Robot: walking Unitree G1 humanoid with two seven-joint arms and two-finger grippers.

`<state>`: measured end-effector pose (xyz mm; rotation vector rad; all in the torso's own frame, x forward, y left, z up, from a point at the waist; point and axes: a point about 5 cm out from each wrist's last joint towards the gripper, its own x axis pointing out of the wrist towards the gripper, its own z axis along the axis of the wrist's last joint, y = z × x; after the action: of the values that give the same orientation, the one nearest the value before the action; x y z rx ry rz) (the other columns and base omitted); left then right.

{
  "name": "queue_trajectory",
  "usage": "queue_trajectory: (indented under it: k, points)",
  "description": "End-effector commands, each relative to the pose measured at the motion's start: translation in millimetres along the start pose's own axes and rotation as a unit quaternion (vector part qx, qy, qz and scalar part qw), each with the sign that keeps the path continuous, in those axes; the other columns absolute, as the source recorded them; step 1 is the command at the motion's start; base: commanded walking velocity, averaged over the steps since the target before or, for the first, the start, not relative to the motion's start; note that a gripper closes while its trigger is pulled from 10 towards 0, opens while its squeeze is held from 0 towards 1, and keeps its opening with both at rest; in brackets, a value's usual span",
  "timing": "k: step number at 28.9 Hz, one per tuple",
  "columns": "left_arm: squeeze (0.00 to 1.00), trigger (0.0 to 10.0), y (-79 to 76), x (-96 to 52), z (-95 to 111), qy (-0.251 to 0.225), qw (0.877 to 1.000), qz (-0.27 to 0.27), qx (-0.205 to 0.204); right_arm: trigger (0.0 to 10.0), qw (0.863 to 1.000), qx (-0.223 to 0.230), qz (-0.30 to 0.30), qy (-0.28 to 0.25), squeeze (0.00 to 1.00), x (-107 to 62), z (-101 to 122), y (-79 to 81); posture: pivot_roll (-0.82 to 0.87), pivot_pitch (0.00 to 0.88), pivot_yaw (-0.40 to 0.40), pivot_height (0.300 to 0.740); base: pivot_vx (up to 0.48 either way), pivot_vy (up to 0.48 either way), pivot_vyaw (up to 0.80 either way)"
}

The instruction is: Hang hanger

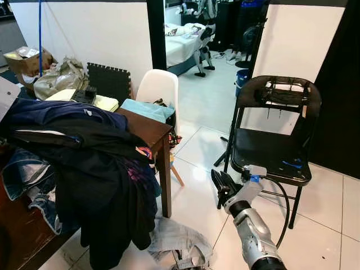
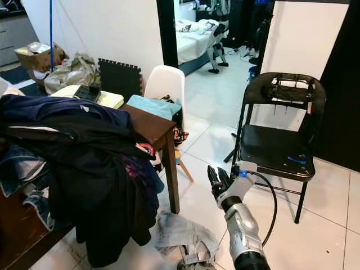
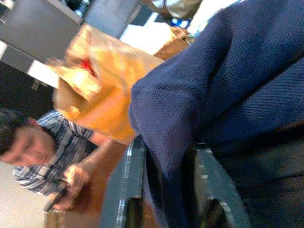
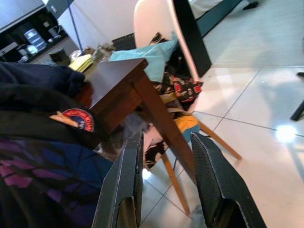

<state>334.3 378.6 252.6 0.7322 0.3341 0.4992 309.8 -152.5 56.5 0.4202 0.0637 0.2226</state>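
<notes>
Here right tool [image 4: 164, 185] hangs spread, empty, table [image 4: 124, 88] corner just ahead; left tool [image 3: 166, 199] spread around navy garment [image 3: 228, 71]. Risk: cloth drags, pile slides off.

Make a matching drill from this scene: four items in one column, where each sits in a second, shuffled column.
Items:
1. black folding chair
2. white chair
3. pile of dark clothes
4. crumpled grey cloth

Places:
A. on the floor tiles by the table leg
B. draped over the wooden table's edge
C. behind the table's far corner
D. beyond the right end effector

Pairs: 1-D, 2-C, 3-B, 4-A
</notes>
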Motion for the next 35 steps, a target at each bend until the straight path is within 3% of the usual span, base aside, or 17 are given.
queue_trajectory:
  k: [1,9,10,22,23,24,25,27,29,32,34,35]
  points:
    - [0.00,10.0,-11.6,-0.6,-2,-0.001,1.000,-0.019,-0.011,10.0,1.000,-0.003,0.015,0.005,0.00,2.7,0,7.1,0.11,0.061,0.004,0.740,0.000,0.000,0.00]
    - [0.00,10.0,-14.0,-5.7,0,-0.017,0.999,-0.031,0.011,10.0,1.000,-0.005,0.016,0.008,0.00,0.2,-1,6.6,0.10,0.057,0.009,0.740,0.000,0.000,0.00]
    - [1.00,10.0,-11.8,-8.9,4,-0.014,0.999,-0.040,0.013,10.0,1.000,-0.006,0.015,0.009,0.00,-0.7,-2,5.8,0.10,0.057,0.012,0.740,0.000,0.000,0.00]
    - [1.00,10.0,1.5,-19.9,27,-0.045,0.998,-0.031,-0.034,10.0,1.000,-0.005,0.015,0.017,0.00,-4.1,-4,4.8,0.10,0.060,0.011,0.740,0.000,0.000,0.00]
    - [0.00,10.0,26.2,-26.1,47,-0.101,0.993,0.046,-0.031,10.0,1.000,-0.006,0.019,0.020,0.00,-4.1,-4,5.4,0.10,0.062,0.007,0.740,0.000,0.000,0.00]
    - [0.00,10.0,44.0,-32.8,62,-0.141,0.984,0.104,-0.029,10.0,0.999,-0.007,0.022,0.022,0.00,-4.2,-4,5.8,0.10,0.062,0.007,0.740,0.000,0.000,0.00]
    - [0.00,10.0,44.0,-32.8,62,-0.141,0.984,0.104,-0.029,10.0,0.999,-0.007,0.022,0.022,0.00,-4.2,-4,5.8,0.10,0.062,0.007,0.740,0.000,0.000,0.00]
    - [0.00,10.0,76.2,-52.3,87,-0.212,0.958,0.189,-0.042,10.0,0.999,-0.009,0.026,0.028,0.00,-4.0,-4,6.0,0.10,0.059,0.003,0.740,0.000,0.000,0.00]
    - [0.00,10.0,76.2,-52.3,87,-0.212,0.958,0.189,-0.042,10.0,0.999,-0.009,0.026,0.028,0.00,-4.0,-4,6.0,0.10,0.059,0.003,0.740,0.000,0.000,0.00]
    - [0.00,10.0,88.1,-64.7,99,-0.251,0.941,0.224,-0.043,10.0,0.999,-0.009,0.028,0.032,0.00,-3.3,-5,5.7,0.11,0.059,0.000,0.740,0.000,0.000,0.00]
    - [0.00,10.0,88.8,-65.9,100,-0.255,0.939,0.228,-0.044,10.0,0.999,-0.009,0.028,0.033,0.00,-3.2,-5,5.7,0.11,0.059,0.000,0.740,0.000,0.000,0.00]
    - [0.00,10.0,76.8,-55.2,94,-0.231,0.954,0.189,-0.041,10.0,0.999,-0.009,0.029,0.036,0.00,-2.8,-5,6.0,0.11,0.058,-0.011,0.740,0.000,0.000,0.00]
